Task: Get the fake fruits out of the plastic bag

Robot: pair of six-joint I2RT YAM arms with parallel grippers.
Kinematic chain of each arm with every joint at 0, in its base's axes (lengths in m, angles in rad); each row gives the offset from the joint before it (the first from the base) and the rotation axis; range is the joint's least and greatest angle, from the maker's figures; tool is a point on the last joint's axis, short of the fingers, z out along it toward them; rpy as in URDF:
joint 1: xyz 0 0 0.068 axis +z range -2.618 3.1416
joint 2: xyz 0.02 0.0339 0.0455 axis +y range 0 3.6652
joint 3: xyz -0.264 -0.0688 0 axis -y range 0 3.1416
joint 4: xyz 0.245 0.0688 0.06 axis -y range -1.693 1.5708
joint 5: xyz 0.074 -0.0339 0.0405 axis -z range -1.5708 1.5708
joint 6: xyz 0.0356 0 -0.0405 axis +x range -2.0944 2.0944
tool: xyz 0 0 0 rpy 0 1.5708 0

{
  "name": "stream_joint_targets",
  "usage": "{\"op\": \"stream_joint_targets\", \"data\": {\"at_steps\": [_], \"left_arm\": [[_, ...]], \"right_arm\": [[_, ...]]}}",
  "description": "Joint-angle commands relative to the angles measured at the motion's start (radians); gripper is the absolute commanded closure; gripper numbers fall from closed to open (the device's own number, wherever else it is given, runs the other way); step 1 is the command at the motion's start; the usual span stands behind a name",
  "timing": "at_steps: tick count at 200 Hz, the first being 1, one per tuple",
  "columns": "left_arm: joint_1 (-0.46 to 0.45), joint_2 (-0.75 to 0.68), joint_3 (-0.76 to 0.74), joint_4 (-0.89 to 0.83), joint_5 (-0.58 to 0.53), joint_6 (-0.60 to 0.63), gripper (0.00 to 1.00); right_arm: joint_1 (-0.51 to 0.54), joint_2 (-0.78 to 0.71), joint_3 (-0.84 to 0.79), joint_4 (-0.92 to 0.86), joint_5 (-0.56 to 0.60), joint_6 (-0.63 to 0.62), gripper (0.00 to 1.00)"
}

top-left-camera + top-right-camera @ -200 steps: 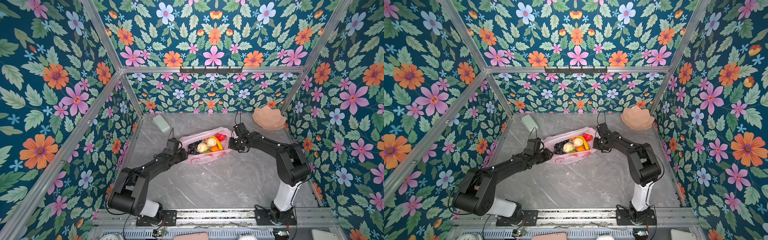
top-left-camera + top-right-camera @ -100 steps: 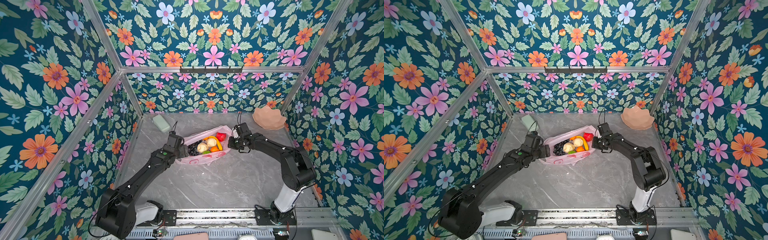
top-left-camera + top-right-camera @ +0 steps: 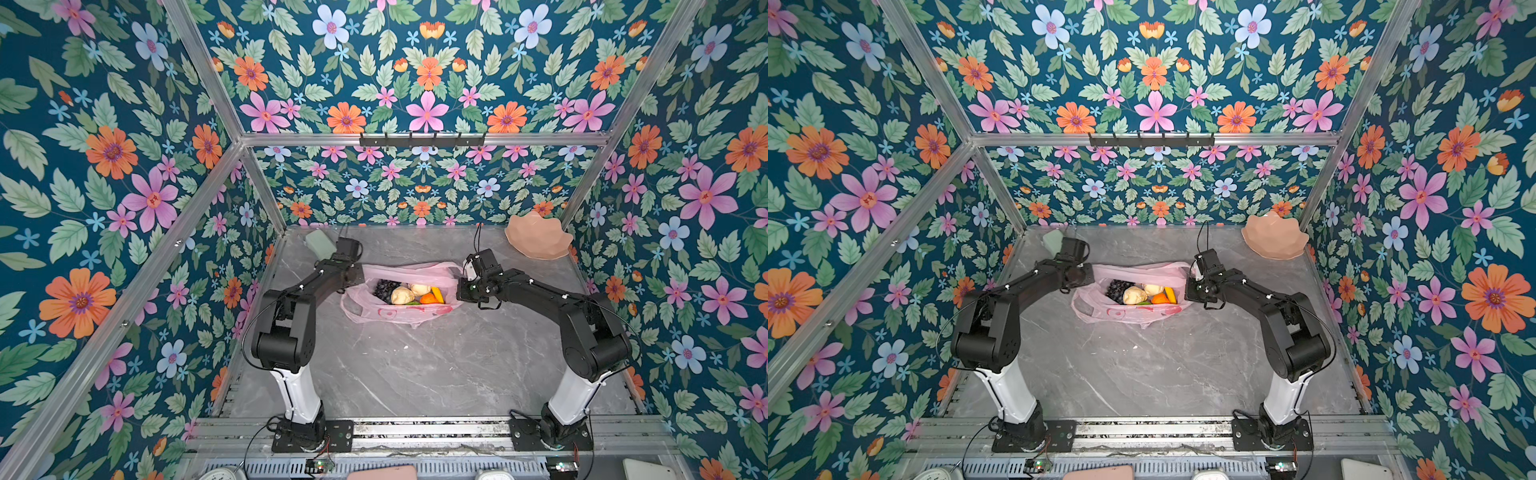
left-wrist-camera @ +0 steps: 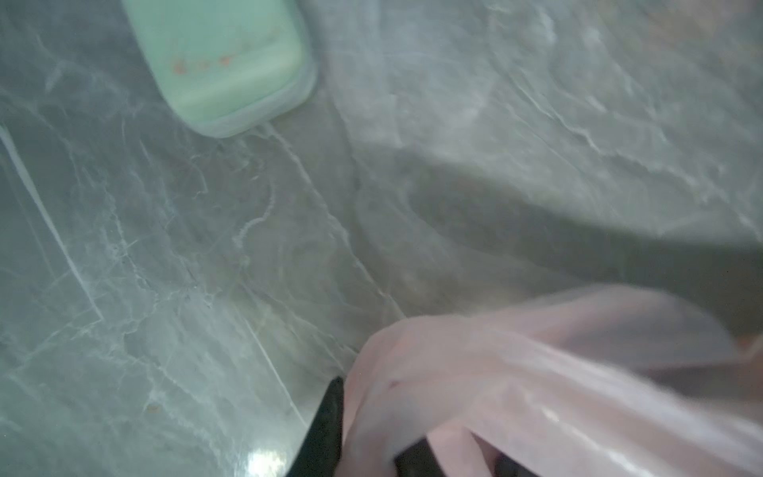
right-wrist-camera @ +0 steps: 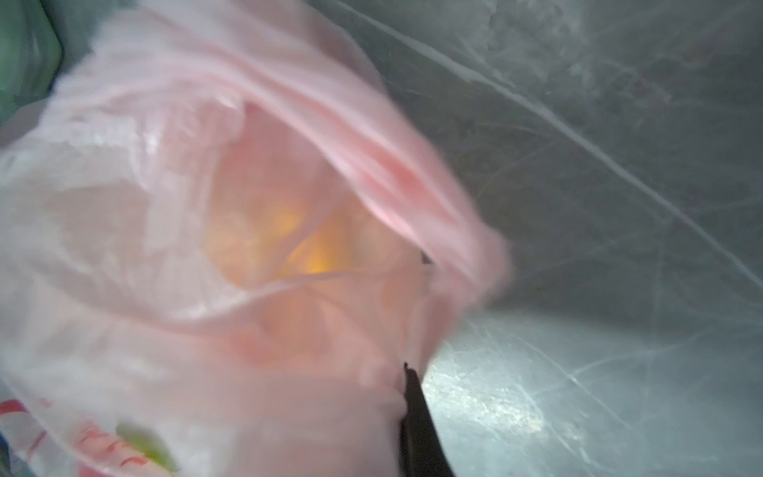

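Table (image 3: 415, 365) of grey marble pattern carries the plastic bag (image 3: 386, 313), which lies open-mouthed at its middle, with a peach bowl (image 3: 536, 243) well apart in the far right corner and a pale green box (image 3: 320, 245) near the far left. The left gripper (image 4: 373, 417) is clamped on bunched pink film at the bag's left end, and the right gripper (image 3: 460, 291) is closed on its right end (only one finger shows in that wrist view). The fake fruits (image 3: 405, 294) sit inside the bag: a dark grape bunch (image 3: 385, 289), two cream lumps and an orange piece (image 3: 428, 298).
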Motion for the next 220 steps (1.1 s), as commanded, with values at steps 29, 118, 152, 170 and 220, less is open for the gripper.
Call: {"op": "stream_joint_targets", "data": {"at_steps": [29,118,152,170,220], "left_arm": [[-0.023,0.006,0.034,0.079,0.224,-0.054,0.90],[-0.004,-0.321,-0.412,0.170,0.092,-0.125,1.00],[0.043,-0.455,-0.513,0.172,0.050,-0.144,1.00],[0.042,-0.477,-0.526,0.182,0.094,-0.119,1.00],[-0.009,-0.486,-0.524,0.235,0.145,-0.080,1.00]], "right_arm": [[0.034,0.039,0.013,0.037,-0.038,-0.050,1.00],[0.210,0.149,0.108,0.034,-0.116,-0.050,1.00],[0.265,0.180,0.145,0.050,-0.128,-0.020,1.00],[0.267,0.179,0.163,0.045,-0.109,-0.003,1.00],[0.185,0.120,0.135,0.019,-0.040,0.063,1.00]]}}
